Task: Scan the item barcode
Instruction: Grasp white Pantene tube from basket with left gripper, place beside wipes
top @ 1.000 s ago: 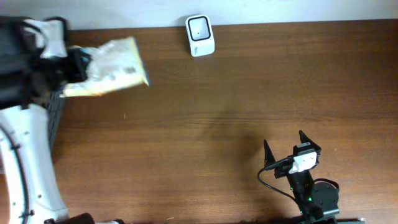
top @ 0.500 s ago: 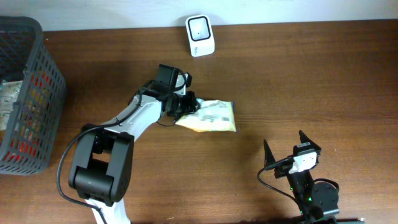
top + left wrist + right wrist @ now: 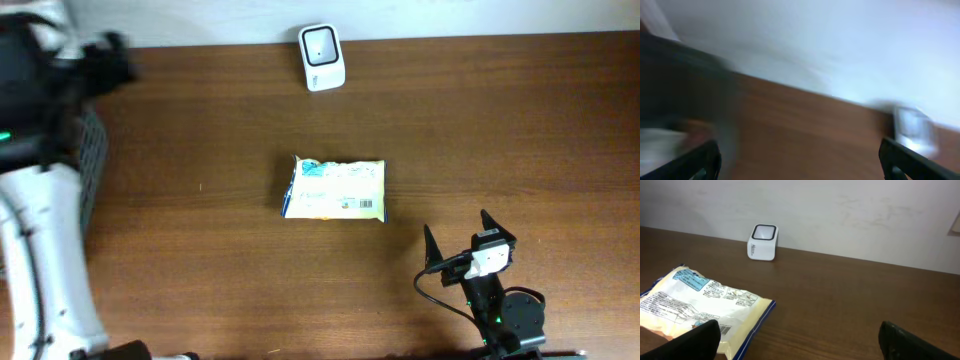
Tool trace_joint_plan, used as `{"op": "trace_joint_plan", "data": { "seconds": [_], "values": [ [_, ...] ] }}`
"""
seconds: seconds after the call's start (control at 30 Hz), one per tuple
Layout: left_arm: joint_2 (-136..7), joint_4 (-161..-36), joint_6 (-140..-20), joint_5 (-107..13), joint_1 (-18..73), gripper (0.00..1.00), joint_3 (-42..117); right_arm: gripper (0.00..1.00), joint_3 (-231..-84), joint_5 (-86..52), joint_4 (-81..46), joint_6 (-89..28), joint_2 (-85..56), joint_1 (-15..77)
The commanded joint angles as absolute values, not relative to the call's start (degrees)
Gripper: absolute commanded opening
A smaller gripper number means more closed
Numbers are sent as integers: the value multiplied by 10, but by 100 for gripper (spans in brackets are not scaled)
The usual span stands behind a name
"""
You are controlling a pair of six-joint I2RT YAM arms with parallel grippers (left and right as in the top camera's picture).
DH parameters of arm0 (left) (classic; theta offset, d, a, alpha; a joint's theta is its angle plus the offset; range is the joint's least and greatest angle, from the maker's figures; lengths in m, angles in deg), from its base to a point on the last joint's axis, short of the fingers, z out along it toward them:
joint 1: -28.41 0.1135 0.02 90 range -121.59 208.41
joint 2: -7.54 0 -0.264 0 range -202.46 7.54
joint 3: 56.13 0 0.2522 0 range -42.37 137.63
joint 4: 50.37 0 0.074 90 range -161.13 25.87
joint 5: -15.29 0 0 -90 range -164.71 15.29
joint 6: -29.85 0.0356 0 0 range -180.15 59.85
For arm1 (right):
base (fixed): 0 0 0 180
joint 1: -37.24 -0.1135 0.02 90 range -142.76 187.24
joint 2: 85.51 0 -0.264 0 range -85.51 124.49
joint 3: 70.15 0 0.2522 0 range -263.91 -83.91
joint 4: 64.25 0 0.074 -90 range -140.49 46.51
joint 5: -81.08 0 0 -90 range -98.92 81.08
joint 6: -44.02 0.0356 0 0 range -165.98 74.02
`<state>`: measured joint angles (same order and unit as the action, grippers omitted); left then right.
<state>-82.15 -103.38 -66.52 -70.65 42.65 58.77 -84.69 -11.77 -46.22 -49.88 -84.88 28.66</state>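
The right gripper (image 3: pixel 462 235) hung with its jaws spread wide and nothing between them, at about four o'clock from the snack packet (image 3: pixel 335 189), which lay flat and alone at the middle of the table (image 3: pixel 520 120). The left gripper (image 3: pixel 797 160) also stood apart and empty, off at the table's ten o'clock edge, and its own view was too smeared to show more. The barcode (image 3: pixel 368 207) sat face up in the packet's five o'clock corner, the corner nearest the right gripper. That looked like the main hazard, since a pinch taken there would probably cover the code. The packet seemed thin and slick, so fingers coming down on it might have caught only film or shoved it across the wood. The scanner (image 3: pixel 322 57) stood well apart at the packet's twelve o'clock with its window turned upward. The packet would likely have needed flipping, and a crumpled or loose hold could have spoiled the read or dropped it.
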Motion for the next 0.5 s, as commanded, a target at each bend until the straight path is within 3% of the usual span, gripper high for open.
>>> {"op": "trace_joint_plan", "data": {
  "seconds": [0.0, 0.17, 0.47],
  "values": [
    [-809, -1022, -569, -827, 521, 99, 608, 99, -842, -121, -463, -501, -853, 290],
    [-846, -1038, -568, -835, 650, 99, 607, 99, -842, -121, -463, -501, -853, 290],
    [-1054, -1084, -454, -842, 666, 100, 607, 99, -842, -121, -463, -501, -853, 290]
  ]
}}
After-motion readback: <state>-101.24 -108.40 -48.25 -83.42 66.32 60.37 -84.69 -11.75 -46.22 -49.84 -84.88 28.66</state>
